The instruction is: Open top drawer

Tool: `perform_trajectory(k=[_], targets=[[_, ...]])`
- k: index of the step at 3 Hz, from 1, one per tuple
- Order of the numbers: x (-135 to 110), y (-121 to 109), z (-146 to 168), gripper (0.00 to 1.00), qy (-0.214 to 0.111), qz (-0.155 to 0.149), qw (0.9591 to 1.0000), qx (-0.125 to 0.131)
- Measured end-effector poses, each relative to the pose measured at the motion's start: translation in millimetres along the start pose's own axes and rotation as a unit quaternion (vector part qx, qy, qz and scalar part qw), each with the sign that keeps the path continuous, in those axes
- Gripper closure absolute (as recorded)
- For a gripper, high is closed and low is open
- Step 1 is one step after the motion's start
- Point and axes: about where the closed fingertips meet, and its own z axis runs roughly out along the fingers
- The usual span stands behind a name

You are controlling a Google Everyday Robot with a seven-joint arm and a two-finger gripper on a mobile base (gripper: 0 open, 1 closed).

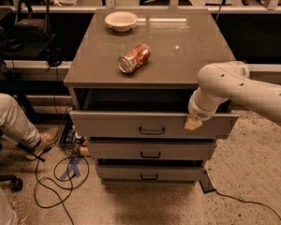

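Observation:
The top drawer (117, 124) is a wide grey-beige drawer with a small black bar handle (151, 131) at its centre. It stands pulled out a good way from the cabinet, with a dark gap behind its front. My white arm comes in from the right. My gripper (193, 123) sits at the upper right part of the drawer front, right of the handle, with its pale tip against the front's top edge.
A cabinet top (187, 55) holds a crushed red can (134, 58) lying on its side and a white bowl (121, 20). Two narrower drawers (150, 152) sit below. A person's leg (14, 121) and cables (56, 177) are on the floor at left.

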Motion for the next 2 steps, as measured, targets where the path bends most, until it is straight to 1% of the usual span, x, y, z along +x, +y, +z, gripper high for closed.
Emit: perform_trajectory(k=[1, 2], targets=[[0.0, 0.0, -0.1, 0.0, 0.0, 0.0, 1.0, 0.0], [0.0, 0.6, -0.3, 0.0, 0.002, -0.001, 1.0, -0.002]])
